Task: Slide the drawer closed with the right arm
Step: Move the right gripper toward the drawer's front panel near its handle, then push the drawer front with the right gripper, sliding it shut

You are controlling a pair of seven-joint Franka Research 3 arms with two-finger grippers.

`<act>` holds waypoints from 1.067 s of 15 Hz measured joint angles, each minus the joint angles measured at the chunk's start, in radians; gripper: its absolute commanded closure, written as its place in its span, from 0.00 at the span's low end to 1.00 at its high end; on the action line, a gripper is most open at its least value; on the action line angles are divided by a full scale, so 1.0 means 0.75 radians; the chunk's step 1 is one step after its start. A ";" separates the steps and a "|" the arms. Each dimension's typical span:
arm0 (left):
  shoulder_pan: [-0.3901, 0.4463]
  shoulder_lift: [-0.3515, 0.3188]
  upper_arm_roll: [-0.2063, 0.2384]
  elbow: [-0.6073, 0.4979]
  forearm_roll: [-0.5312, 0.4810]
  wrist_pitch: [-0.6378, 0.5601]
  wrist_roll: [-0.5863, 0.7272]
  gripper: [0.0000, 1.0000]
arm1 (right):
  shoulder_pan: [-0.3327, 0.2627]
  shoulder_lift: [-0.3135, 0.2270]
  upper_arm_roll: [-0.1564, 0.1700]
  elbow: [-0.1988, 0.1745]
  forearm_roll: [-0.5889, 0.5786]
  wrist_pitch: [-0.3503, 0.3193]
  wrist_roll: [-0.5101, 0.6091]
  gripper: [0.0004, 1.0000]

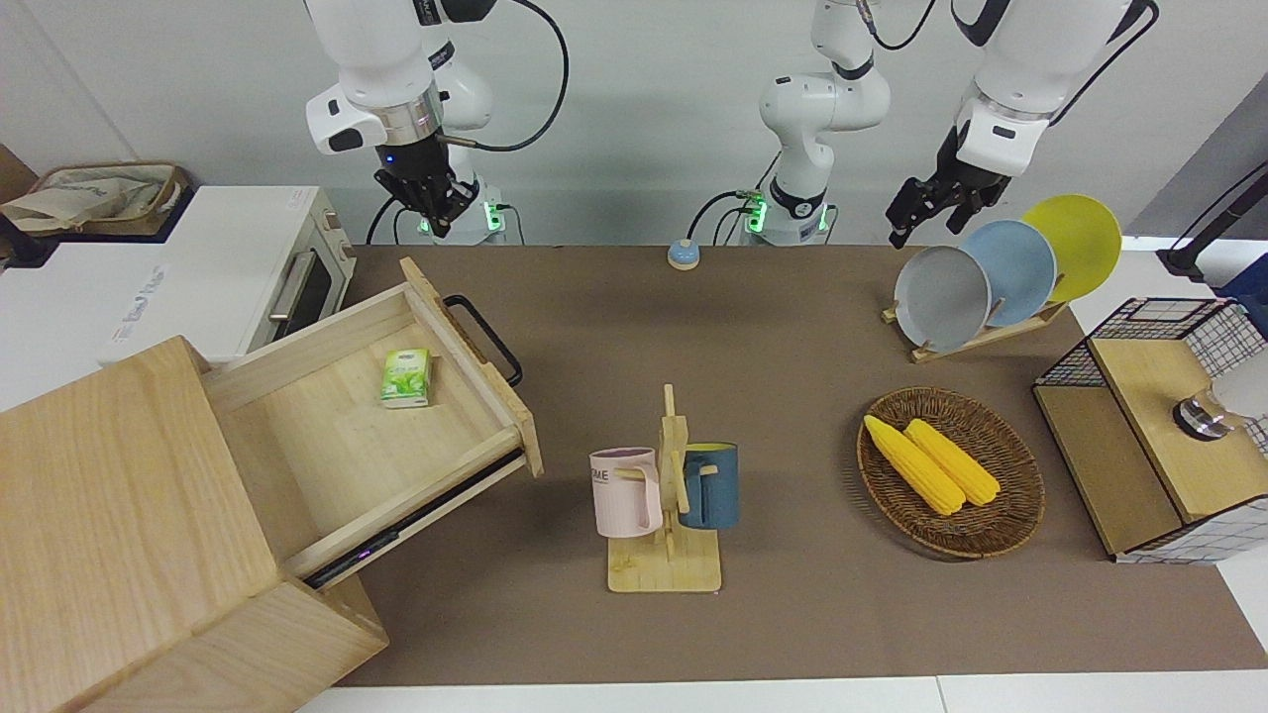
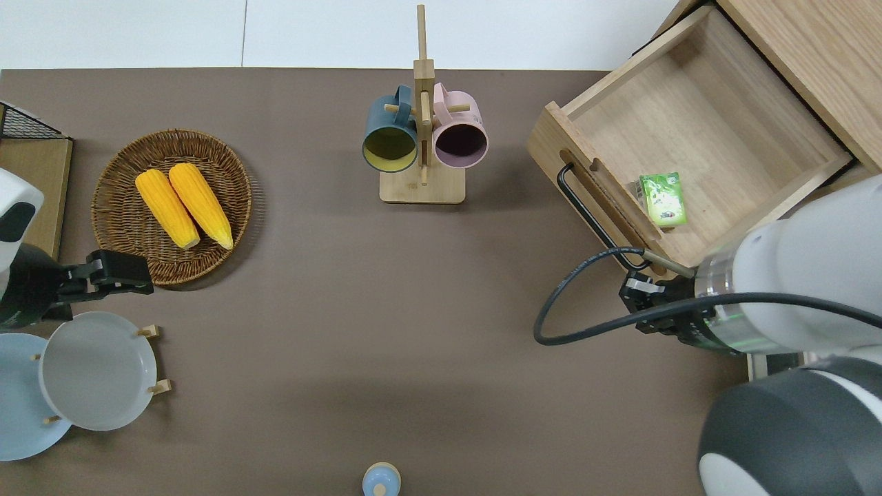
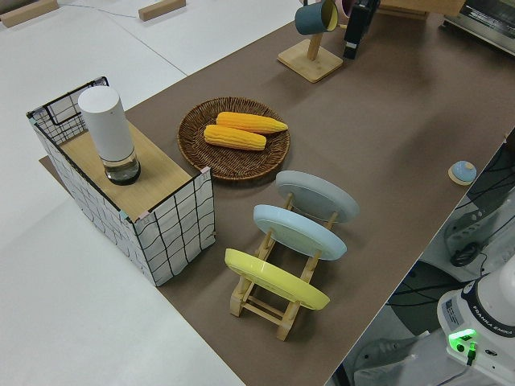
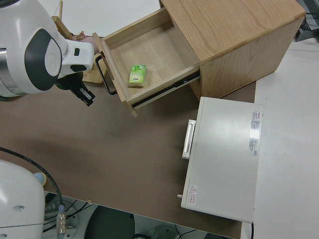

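Standing pulled well out of the big pale wooden cabinet (image 1: 129, 515), the wide shallow light-wood drawer (image 1: 367, 436) sits at the right arm's end of the brown-covered bench (image 1: 792, 614) in the front view, its black metal bar handle (image 1: 485, 337) facing along the bench and a small green packet (image 1: 406, 377) lying inside. The right arm's black end effector (image 1: 436, 203) hangs in the air there, clear of the handle, and its fingers are closed. A white toaster oven (image 1: 248, 267) stands beside the cabinet, nearer to the robots. From overhead, the right end effector (image 2: 637, 293) is over bare bench just beside the drawer's front corner, close to the end of the handle (image 2: 586, 213) without touching it; the wooden mug stand with a pink and a blue mug (image 2: 422, 138) and the wicker tray of two corn cobs (image 2: 110, 207) lie toward the left arm's end. The left arm is parked, its end effector (image 2: 114, 272) open. The left side view shows the three-plate wooden rack (image 3: 282, 265) and the black wire-mesh box (image 3: 153, 217). The right side view shows the end effector (image 4: 84, 94) near the handle (image 4: 104, 77), apart from it.
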 measured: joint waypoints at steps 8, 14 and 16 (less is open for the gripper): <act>0.000 0.000 0.000 0.000 0.000 0.000 0.000 0.01 | 0.090 0.032 0.007 -0.202 0.009 0.367 0.327 1.00; 0.000 0.000 0.000 0.000 0.000 0.000 0.000 0.01 | 0.091 0.142 -0.003 -0.234 0.007 0.522 0.345 1.00; 0.000 0.000 0.000 0.000 0.000 0.000 0.000 0.01 | 0.103 0.192 -0.004 -0.235 -0.019 0.575 0.363 1.00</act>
